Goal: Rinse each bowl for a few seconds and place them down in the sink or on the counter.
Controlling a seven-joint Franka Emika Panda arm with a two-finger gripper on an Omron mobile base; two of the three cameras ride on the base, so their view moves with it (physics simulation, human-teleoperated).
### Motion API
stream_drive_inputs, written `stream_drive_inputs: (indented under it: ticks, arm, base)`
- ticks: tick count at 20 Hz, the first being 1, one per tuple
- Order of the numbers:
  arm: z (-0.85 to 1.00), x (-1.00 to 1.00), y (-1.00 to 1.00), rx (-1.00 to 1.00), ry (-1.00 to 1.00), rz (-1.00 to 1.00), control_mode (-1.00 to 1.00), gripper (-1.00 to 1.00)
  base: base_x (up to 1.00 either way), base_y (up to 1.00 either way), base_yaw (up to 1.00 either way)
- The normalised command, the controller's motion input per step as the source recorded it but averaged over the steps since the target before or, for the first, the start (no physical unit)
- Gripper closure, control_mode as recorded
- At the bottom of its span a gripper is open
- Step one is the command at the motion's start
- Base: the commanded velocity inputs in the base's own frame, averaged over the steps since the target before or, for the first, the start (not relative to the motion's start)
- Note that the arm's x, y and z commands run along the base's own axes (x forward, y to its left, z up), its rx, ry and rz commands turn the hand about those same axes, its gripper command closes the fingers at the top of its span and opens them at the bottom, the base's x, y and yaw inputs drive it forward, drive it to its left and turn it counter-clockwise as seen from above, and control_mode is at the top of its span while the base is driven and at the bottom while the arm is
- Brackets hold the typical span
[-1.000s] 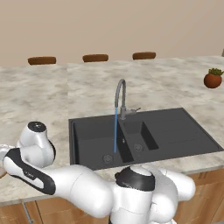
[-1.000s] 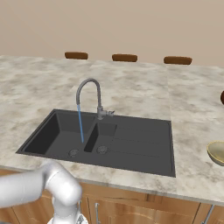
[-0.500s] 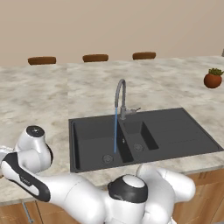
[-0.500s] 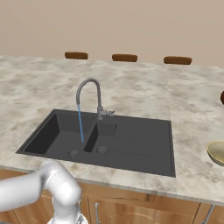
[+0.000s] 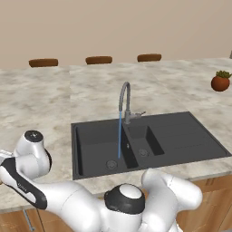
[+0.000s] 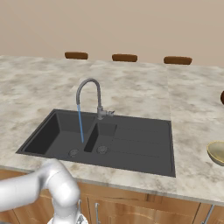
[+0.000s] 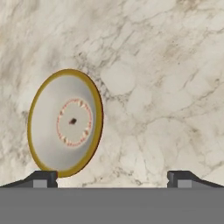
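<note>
**No readable text**

No words, labels, brands, numbers or signs can be read on anything in these views. The counter [image 5: 54, 99] carries only its marbled veining, and the sink [image 5: 181, 136] and tap [image 5: 124, 97] are plain. The bowl [image 7: 65, 123] in the hand view has a ring of small reddish marks around a dark centre dot, a pattern and not lettering.
</note>
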Motion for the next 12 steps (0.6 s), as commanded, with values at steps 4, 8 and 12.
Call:
stream_drive_inputs:
  ticks: [4,8,12]
  arm:
    - [-0.12,0.08,0.07,0.01,0.03,-0.03,-1.00,-1.00]
    - [-0.15,0.06,0.12,0.01,0.03,-0.03,-1.00,-1.00]
    - [-0.13,0.07,0.20,0.00,0.00,-0.02,-1.00,-1.00]
  base:
    - [0.00,0.00,0.00]
    - [0.00,0.00,0.00]
    - [0.00,0.00,0.00]
